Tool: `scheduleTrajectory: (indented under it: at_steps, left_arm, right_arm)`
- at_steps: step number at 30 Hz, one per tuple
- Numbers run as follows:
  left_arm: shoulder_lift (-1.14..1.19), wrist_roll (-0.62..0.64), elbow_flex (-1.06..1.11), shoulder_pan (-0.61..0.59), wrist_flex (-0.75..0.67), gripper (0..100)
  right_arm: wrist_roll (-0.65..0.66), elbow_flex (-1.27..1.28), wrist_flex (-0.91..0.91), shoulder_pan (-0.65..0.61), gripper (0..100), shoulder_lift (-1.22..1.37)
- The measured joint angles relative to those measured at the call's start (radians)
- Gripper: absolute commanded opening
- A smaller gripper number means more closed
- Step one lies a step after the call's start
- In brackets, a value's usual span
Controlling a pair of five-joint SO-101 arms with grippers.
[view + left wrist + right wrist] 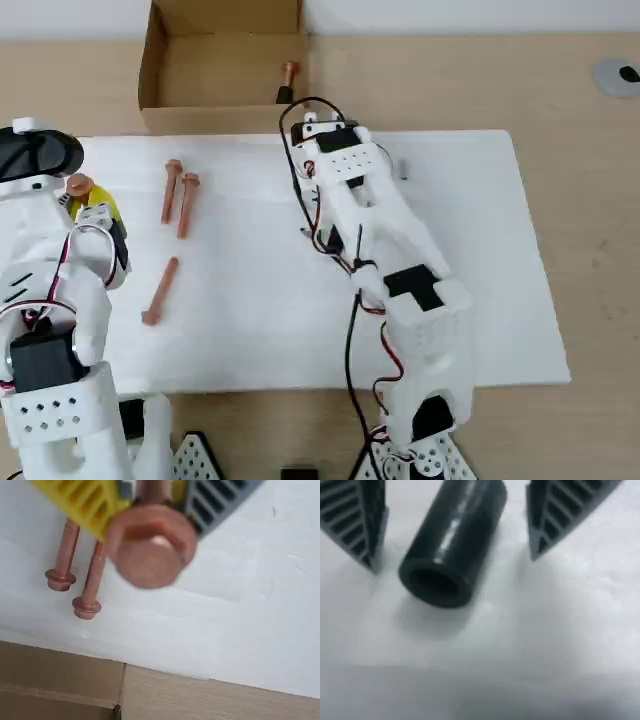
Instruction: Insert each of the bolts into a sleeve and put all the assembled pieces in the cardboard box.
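My left gripper [88, 200], with one yellow finger [82, 502], is shut on a copper bolt [150, 545] and holds it above the left edge of the white mat [450, 300]; the bolt's head [79, 185] points up. Two more bolts [172, 190] [187, 205] lie side by side on the mat, and a third [160, 290] lies nearer the front. A black sleeve [450, 545] lies on the mat between the spread fingers of my open right gripper [452, 560], untouched by them. The cardboard box [155, 70] at the back holds one bolt in a sleeve [288, 82].
The right arm [380, 230] stretches across the mat's middle towards the box, its cables hanging beside it. The two paired bolts [62, 555] [90, 587] lie to the right of the held one. A grey disc [615, 75] sits on the wooden table at the far right.
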Motion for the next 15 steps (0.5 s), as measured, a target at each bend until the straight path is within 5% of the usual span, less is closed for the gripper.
scheduleTrajectory:
  at_steps: [6,15]
  left_arm:
    - [0.0,0.0,0.0,0.0,0.0,1]
    - [0.0,0.0,0.0,0.0,0.0,1]
  right_arm:
    - [0.0,0.002,0.0,0.011,0.5,-0.003]
    - [0.0,0.002,-0.003,0.008,1.0,-0.003]
